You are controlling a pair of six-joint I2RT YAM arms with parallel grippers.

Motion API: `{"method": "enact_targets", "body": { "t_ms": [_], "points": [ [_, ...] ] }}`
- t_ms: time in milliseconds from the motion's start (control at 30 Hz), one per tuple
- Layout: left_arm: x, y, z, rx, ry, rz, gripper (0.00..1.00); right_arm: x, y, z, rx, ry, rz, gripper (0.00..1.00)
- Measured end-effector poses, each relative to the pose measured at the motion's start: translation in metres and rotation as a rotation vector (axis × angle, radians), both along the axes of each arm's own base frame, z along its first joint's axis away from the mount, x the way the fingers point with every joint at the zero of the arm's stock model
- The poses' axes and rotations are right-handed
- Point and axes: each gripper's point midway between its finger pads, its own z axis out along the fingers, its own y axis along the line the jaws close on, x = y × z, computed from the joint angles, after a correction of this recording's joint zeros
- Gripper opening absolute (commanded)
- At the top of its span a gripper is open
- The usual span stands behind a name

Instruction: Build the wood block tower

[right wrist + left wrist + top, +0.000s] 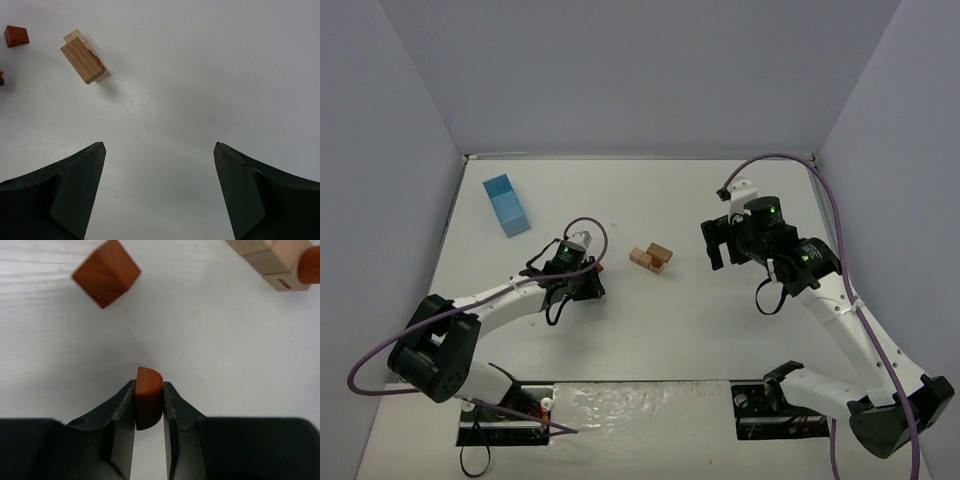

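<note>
Left fingers (122, 407): clamped on a reddish-brown half-round block (149, 392), one pad on its flat side, the other on its curved side, one end poking out past the tips. Low over the worktop (670, 340); cannot tell whether touching it.

Right fingers (80, 190): wide apart, nothing between them, hovering over bare worktop.

Partial tower (652, 259): small cluster of tan blocks with a reddish piece tucked in, mid-worktop, between the two arms. From the left fingers, lies ahead and off to the right, in the upper right corner of the left wrist view, well apart from the held block. From the right fingers, lies ahead and to the left, with the long axis of its top tan block on a diagonal across that view.

Loose red cube (106, 272): ahead and left of the left fingers, apart from the cluster, skewed to the finger line.

Blue box (506, 204): far rear left, no part in this.

Judgement: carry-and-place step in hand. About level for reach from either arm in the top view, but only the left carries a piece. Calls for a forward swing to the right, plus a wrist turn to square the half-round with the cluster. Risk: nudging the small blocks apart on arrival.
</note>
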Motion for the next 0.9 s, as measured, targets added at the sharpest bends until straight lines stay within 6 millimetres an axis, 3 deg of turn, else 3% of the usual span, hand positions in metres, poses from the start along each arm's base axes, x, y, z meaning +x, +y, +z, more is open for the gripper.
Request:
{"method": "enact_targets", "body": {
  "t_ms": [133,200,367,633,900],
  "points": [
    [-0.018,-0.015,-0.018,-0.100,0.031,-0.067,0.03,-0.001,0.005,0.000,0.016,0.006,0.021,0.87],
    [-0.020,-0.025,-0.018,-0.153,0.024,-0.100,0.05,-0.002,0.007,0.000,0.023,0.006,0.030,0.87],
    [-0.025,-0.042,-0.018,-0.223,0.001,-0.166,0.21,-0.003,0.010,-0.003,0.031,0.017,0.048,0.87],
    [-0.024,-0.046,-0.017,-0.267,-0.044,-0.166,0.44,-0.005,0.016,-0.005,0.047,0.031,0.079,0.87],
    [-0.018,-0.048,-0.012,-0.292,-0.097,-0.158,0.56,-0.005,0.020,-0.009,0.048,0.045,0.106,0.87]
  ]
}}
